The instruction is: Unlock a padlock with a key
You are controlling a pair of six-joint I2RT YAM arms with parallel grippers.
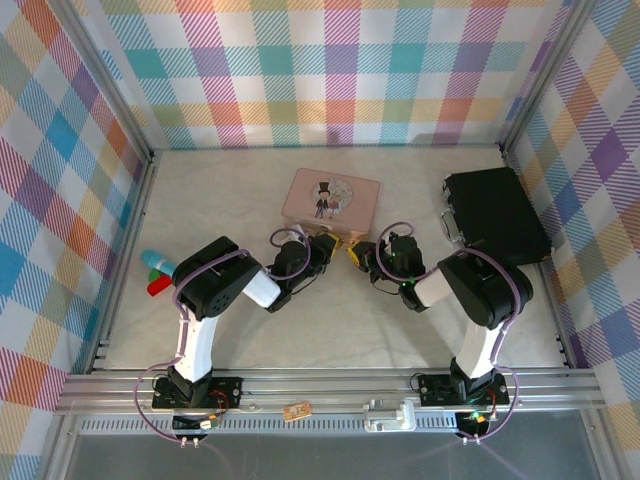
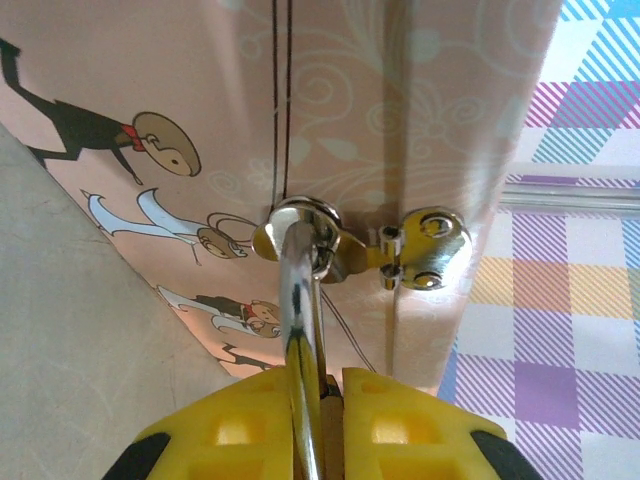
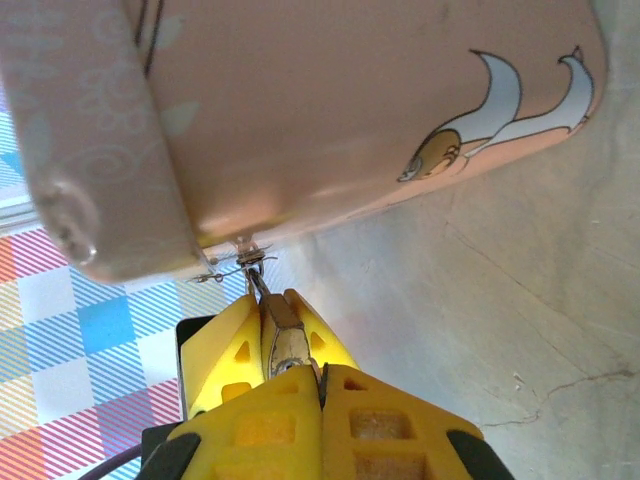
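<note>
Between the yellow fingers (image 2: 230, 430) of the left claw (image 2: 320, 388), we are seeing the padlock (image 2: 300, 300) pinched tight. Its silver shackle is running straight out ahead of the fingertips, and a sliver of brass body is showing in the narrow gap between them. Just ahead of that claw, the shackle's bend is meeting a shiny clasp loop (image 2: 325, 232) on the side of the pink tin (image 2: 440, 110); we cannot tell whether it is threading through. A small hinged plate (image 2: 425, 250) is sitting just to the loop's right. The right claw (image 3: 270, 308) is squeezing narrow on the key (image 3: 283, 340). The key's thin tip is poking out past the fingertips toward the keyhole end of the padlock in the left claw, and we cannot tell whether the two are touching. From above, we are watching both claws facing each other, fingertips close together, with the tin lying just beyond them on the pale table (image 1: 330, 340). A black case (image 1: 495, 215) is resting well off to the right claw's outer side.
</note>
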